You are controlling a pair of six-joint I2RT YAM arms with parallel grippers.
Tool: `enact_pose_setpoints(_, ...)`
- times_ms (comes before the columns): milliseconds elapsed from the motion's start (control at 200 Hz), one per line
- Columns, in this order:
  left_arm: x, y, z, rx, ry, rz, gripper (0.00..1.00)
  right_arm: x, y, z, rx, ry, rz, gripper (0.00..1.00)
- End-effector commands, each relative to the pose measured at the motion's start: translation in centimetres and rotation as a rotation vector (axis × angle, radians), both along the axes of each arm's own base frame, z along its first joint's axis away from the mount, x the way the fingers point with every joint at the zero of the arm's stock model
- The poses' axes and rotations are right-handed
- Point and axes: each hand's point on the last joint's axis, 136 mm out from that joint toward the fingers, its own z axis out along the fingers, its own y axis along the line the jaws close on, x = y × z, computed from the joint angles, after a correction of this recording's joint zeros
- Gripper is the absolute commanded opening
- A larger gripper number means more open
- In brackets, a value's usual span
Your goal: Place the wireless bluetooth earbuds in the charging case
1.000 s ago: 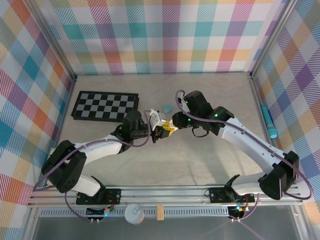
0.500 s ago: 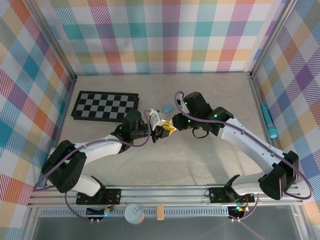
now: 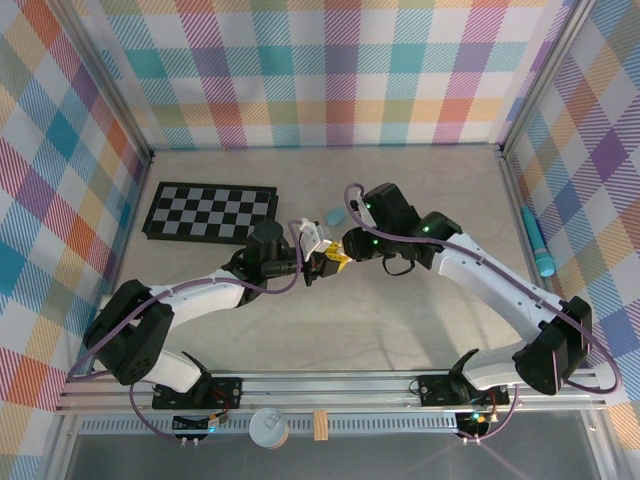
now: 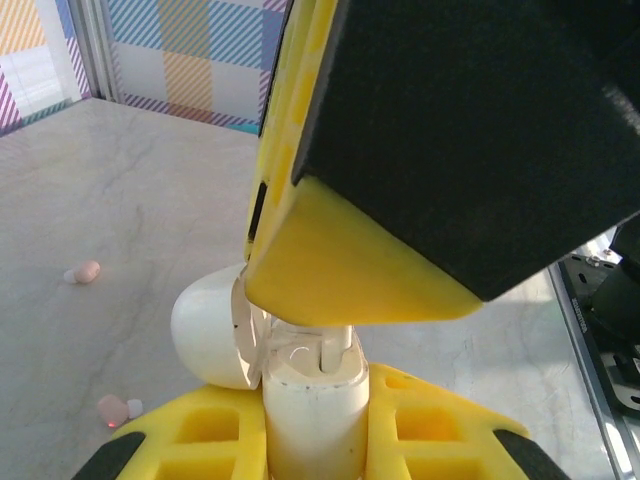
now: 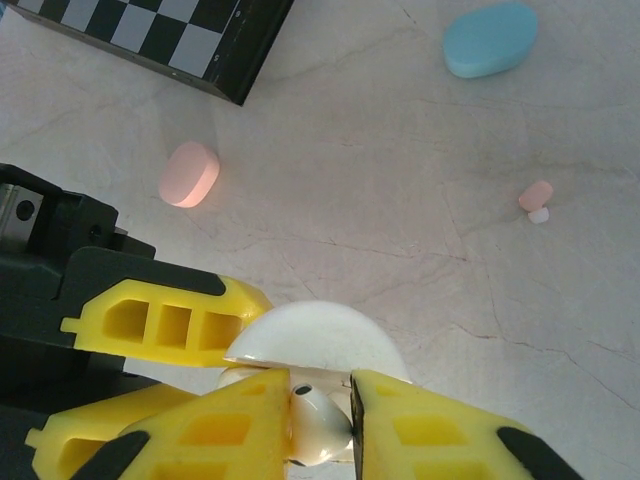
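1. Roughly, the job is under way, with none of it plainly finished. Just off the chessboard's near right corner, the left pincer is clenched on the white case, holding it upright with its lid swung open.
2. The right pincer grasps a white earbud and holds it at the mouth of that case, partly in its socket. It does not look fully seated yet.
3. I cannot tell whether the other socket of the white case is already filled.
4. Left to do, as I judge it: a pink earbud and a second pink earbud lie loose on the worktop. In the right wrist view one of them lies well apart from the chessboard, below the blue case.
5. The blue case lies closed off the chessboard's right end. The pink case lies closed near the same near right corner. Neither has been opened for its pair.
6. Against the frame a second ago, the right arm has shifted slightly, its pincer opening a touch. The left arm, the white case and the blue case look unmoved.
7. The next step is probably to press the white earbud home and let go.
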Motion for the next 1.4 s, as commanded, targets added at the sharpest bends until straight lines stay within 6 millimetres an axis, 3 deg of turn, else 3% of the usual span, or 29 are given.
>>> enact_pose_setpoints(0,-0.8,-0.5,2.6,-0.069,-0.087,-0.053,0.00,0.0,0.8,0.3,0.005,-0.002,0.035,0.25)
enact_pose_setpoints(315,-0.6,-0.6,2.1,-0.064,-0.085,-0.048,0.00,-0.2,0.0,1.9,0.034,-0.043,0.005,0.46)
enact_pose_setpoints(500,-0.5,-0.6,2.1,-0.067,-0.095,-0.041,0.00,0.2,-1.3,2.3,0.035,-0.078,-0.070,0.50)
enact_pose_setpoints(640,-0.6,-0.5,2.0,-0.066,-0.095,-0.042,0.00,0.9,-3.2,1.8,0.015,-0.071,-0.164,0.49)
enact_pose_setpoints(790,-0.7,-0.5,2.2,-0.071,-0.096,-0.046,0.00,1.1,-3.8,1.3,0.019,-0.050,-0.191,0.49)
enact_pose_setpoints(1100,-1.0,-0.3,2.9,-0.068,-0.110,-0.051,0.00,1.0,-1.7,1.1,0.071,-0.016,-0.107,0.49)
enact_pose_setpoints(1395,-1.0,-0.3,2.9,-0.070,-0.114,-0.048,0.00,0.3,-1.4,1.9,0.110,-0.030,-0.076,0.55)
